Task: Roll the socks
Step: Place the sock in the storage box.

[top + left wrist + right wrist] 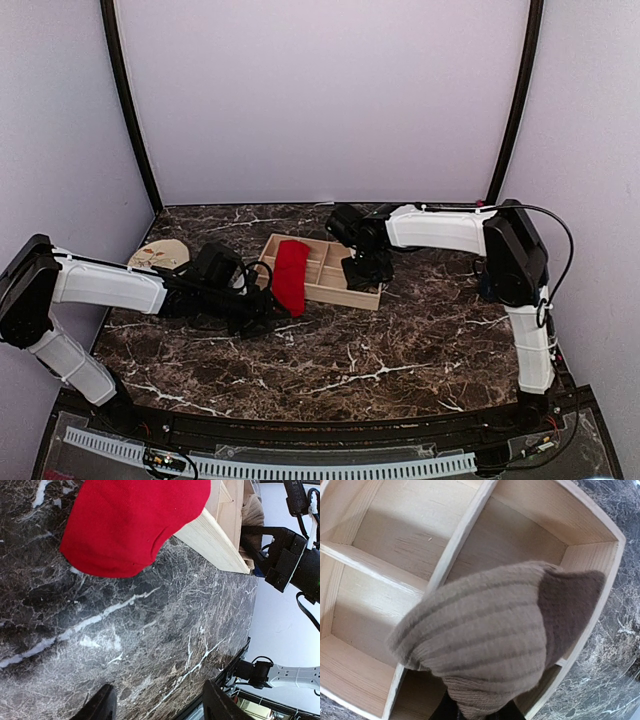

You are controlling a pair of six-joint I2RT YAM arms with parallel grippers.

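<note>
White arm shells (110,285), black joints (515,250) (looping black cable (570,240)).

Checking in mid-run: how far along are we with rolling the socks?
Nothing looks finished. The red sock lies stretched out, unrolled, draped over the wooden tray at its left rim. In hand: the right claw is shut on the brown sock, hanging above the tray's compartments. The left claw is open and empty near the red sock. Rolling the red sock, at least, remains.

near half: counter (380,370) bare, passable | centre: wooden tray (340,293) blocks, red sock (291,277) draped over its left end | right end of tray: right end effector (368,270) gripping tan sock (485,645) overhead | middle compartments: open from above | left rear: beige disc (160,254) beside left arm (110,283)
</note>
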